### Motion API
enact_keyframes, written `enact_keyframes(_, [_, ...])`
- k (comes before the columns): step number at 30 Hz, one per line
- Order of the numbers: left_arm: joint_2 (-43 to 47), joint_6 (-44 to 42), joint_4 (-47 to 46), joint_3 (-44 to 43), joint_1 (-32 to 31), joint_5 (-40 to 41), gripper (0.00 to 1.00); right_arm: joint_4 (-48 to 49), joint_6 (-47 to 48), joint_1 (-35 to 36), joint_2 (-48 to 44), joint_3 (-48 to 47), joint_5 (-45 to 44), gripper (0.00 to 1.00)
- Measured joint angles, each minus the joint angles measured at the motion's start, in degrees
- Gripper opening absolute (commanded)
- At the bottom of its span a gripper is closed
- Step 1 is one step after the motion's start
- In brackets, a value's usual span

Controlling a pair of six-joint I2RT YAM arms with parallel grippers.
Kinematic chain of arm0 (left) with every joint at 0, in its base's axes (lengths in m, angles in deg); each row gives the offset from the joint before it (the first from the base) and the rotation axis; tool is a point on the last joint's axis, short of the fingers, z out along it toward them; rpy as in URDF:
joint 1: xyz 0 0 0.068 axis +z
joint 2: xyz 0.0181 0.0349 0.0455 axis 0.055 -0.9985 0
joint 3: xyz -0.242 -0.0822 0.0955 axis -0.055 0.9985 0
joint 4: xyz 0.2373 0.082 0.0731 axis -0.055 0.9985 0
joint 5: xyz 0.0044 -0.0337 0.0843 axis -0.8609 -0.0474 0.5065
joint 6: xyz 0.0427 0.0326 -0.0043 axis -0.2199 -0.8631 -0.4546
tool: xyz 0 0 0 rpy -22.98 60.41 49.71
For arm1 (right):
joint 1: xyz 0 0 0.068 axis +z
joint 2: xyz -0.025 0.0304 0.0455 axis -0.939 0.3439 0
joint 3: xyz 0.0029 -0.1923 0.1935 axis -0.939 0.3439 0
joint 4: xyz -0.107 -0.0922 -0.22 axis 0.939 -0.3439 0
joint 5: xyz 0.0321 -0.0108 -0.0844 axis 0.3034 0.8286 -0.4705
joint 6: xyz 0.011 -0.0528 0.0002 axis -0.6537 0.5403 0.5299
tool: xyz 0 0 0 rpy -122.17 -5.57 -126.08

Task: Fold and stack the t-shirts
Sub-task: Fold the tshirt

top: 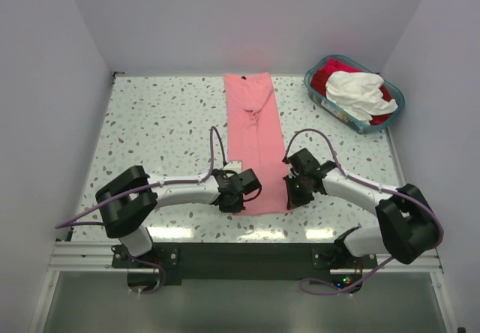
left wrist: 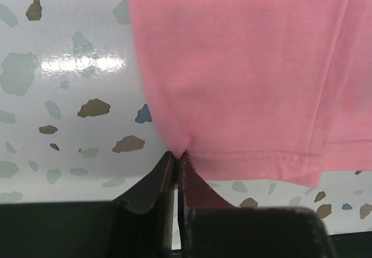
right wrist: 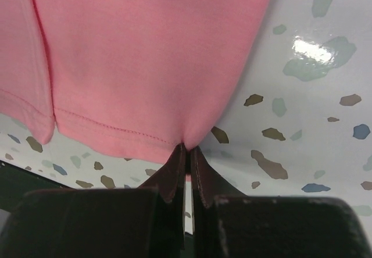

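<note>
Clamping the left pincer [left wrist: 176,155], jaws together, on the near-left hem corner of the salmon-pink t-shirt [top: 253,127]. Lying as a long narrow strip down the middle of the speckled surface [top: 165,123], running near to far, sides already folded in. Clamping the right pincer [right wrist: 187,147], jaws likewise together, on the near-right hem corner. Leaving a white t-shirt [top: 358,93] and a red t-shirt [top: 324,74] heaped in the teal basket [top: 321,99] at far right. Judging the cloth light, limp and hardly slippery; expecting sag between the two holds; favouring grips at both hem corners, carried level toward the collar, to halve the strip without skew.
</note>
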Motion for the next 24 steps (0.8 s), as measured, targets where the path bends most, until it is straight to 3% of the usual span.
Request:
enact_keyframes(2, [0.4,0.2,-0.4,0.5,-0.4,0.2,0.0,0.0,-0.1,0.7,0.0,0.0,0.0,0.0])
enact_keyframes(8, [2.7,1.0,0.2,2.9,-3.2,0.4,0.0,-1.2,-2.8,8.5,-0.7,0.2,-0.4,0.0])
enact_keyframes(13, [6.1,2.6,6.3,5.4,-11.6,-2.0,0.0,-7.4,-7.8,18.3,-6.2,1.3,0.3,0.0])
enact_keyframes(17, [7.8,3.2,11.6,5.3,-16.3,-4.3,0.0,-13.2,-10.2,21.3,-11.3,1.3,2.5,0.0])
enact_keyframes(20, [9.1,1.7,14.6,4.0,-14.8,-5.1,0.0,-19.0,-10.1,21.3,-10.9,-2.1,2.2,0.0])
enact_keyframes(24, [11.4,-3.9,14.4,0.6,-5.2,-5.4,0.0,-23.6,-7.4,19.9,-6.5,-13.6,-4.0,0.0])
